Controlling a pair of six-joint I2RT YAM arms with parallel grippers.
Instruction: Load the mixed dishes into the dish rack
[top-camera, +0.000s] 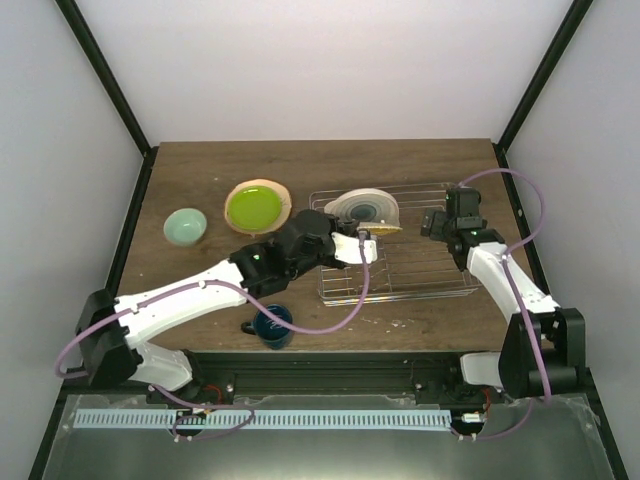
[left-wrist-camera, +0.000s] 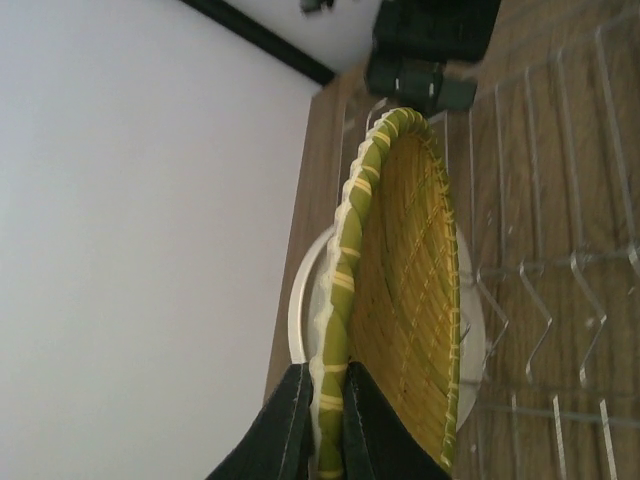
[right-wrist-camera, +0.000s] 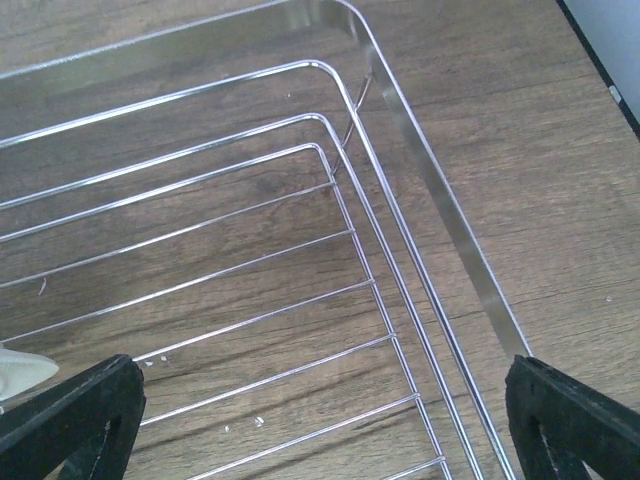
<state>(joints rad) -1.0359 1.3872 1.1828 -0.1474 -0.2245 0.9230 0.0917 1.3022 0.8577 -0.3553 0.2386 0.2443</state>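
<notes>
My left gripper is shut on the rim of a yellow-orange woven plate with a green edge and holds it upright in the air above the silver wire dish rack. It shows in the top view too. A cream plate with teal rings stands right behind it in the rack. My right gripper is open and empty above the rack's right end. A lime green plate lies on a tan plate left of the rack.
A pale mint bowl sits at the left of the table. A dark blue mug stands near the front edge, under my left arm. The rack's upright tines run to the right of the held plate.
</notes>
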